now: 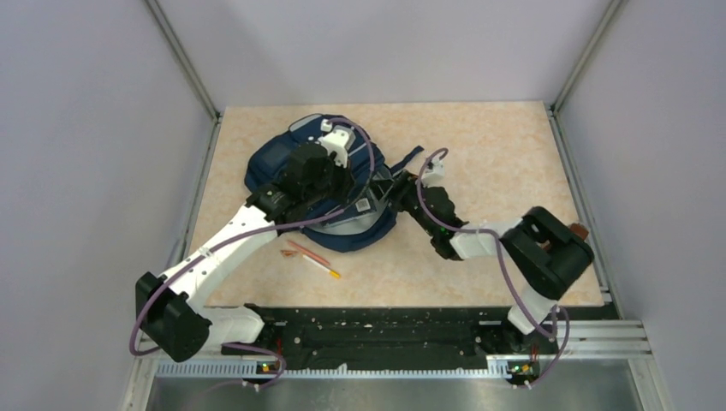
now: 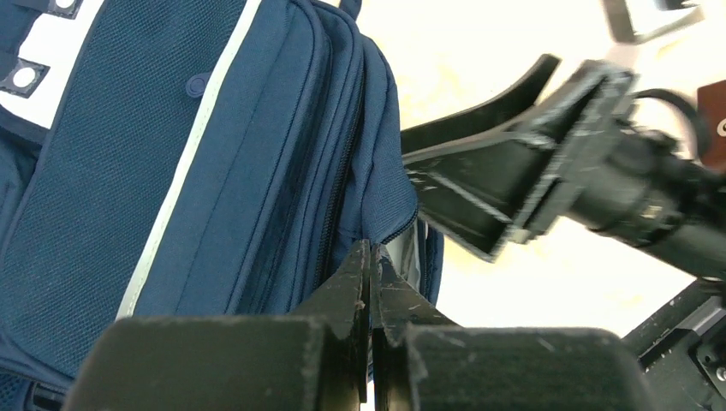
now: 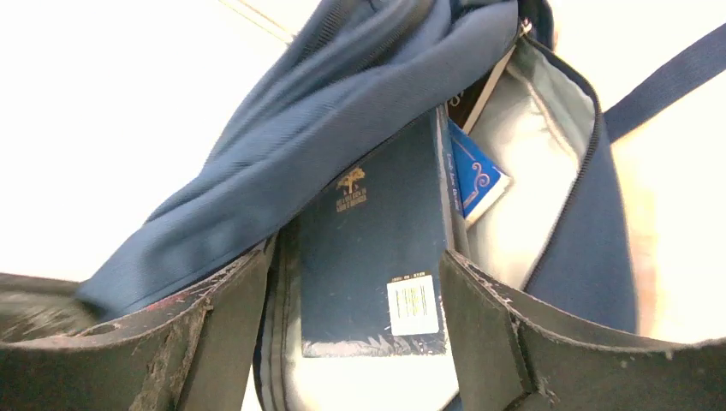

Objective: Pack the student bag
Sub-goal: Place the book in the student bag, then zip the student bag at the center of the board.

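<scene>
Right gripper [image 3: 358,257] stands released around dark book [image 3: 377,197] inside student bag [image 3: 360,94].
Left gripper [image 2: 371,257] clenched at the opening; right should back straight out without dragging the book.

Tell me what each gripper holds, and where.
Left gripper seems to pinch the student bag at its opening edge. Right gripper is open around the dark blue book, holding nothing.
</scene>
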{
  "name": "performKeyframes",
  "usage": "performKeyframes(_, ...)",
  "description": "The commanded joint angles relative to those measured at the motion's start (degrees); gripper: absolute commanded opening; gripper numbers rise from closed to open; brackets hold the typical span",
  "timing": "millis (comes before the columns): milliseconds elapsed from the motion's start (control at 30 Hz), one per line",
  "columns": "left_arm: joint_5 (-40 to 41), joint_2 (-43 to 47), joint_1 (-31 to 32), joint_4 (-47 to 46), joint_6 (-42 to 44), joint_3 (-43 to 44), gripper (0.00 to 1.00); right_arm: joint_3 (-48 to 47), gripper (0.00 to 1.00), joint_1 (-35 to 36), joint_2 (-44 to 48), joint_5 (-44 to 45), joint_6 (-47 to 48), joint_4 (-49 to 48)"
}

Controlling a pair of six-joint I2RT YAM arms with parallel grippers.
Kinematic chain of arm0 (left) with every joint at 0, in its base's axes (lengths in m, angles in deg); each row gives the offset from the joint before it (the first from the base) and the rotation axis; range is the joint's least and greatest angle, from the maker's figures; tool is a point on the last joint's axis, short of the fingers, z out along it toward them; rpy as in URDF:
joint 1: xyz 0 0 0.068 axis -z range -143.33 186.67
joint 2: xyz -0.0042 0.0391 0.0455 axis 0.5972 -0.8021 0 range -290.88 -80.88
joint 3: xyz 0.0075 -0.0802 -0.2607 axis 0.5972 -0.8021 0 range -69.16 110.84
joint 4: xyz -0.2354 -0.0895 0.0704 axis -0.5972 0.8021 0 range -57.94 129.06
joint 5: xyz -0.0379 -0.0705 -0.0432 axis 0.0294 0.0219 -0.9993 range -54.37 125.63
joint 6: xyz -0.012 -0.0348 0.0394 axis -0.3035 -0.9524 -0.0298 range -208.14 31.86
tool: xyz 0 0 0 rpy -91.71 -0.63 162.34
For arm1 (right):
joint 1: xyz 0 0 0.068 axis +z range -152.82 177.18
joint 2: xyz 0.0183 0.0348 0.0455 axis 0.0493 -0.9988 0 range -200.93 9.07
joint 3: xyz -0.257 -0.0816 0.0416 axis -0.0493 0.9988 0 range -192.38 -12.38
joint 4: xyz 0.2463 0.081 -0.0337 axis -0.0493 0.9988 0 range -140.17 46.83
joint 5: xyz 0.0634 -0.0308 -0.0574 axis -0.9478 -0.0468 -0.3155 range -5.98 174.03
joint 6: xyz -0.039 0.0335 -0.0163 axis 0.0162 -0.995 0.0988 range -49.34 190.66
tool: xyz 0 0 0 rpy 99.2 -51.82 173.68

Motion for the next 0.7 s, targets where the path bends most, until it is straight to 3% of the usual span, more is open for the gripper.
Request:
performKeyframes(0, -3.5, -0.6, 0.2, -7.0, 0.9, -0.6, 0.00, 6.4, 0.72, 0.1, 9.9, 3.9, 4.9, 1.6)
performKeyframes(133, -3.6, -2.3, 0.4, -7.0, 1.2, -0.6, 0.02, 11.8, 0.73, 0.1, 17.7, 7.3, 7.8, 6.3)
performKeyframes(233, -4.7, -2.7, 0.6, -7.0, 0.0, -0.2, 0.42, 11.7, 0.77, 0.1, 21.2, 8.7, 11.5, 15.4)
performKeyframes(267, -4.7, -2.6, 0.6, -7.1, -0.3, 0.0, 0.62, 11.3, 0.77, 0.1, 21.7, 8.6, 12.3, 18.3)
performKeyframes(300, -4.6, -2.0, 0.6, -7.3, -0.7, -0.1, 0.70, 11.0, 0.77, 0.0, 22.0, 8.2, 12.8, 20.0)
performKeyframes(533, 2.7, 5.3, -0.2, -9.2, -8.3, -4.8, 0.87, 8.3, 0.77, 0.0, 20.3, 1.2, 14.4, 24.0)
performKeyframes(667, 4.0, 7.9, -5.7, -7.1, -15.1, -11.1, 0.90, 7.2, 0.77, 0.1, 16.5, -3.7, 12.9, 21.5)
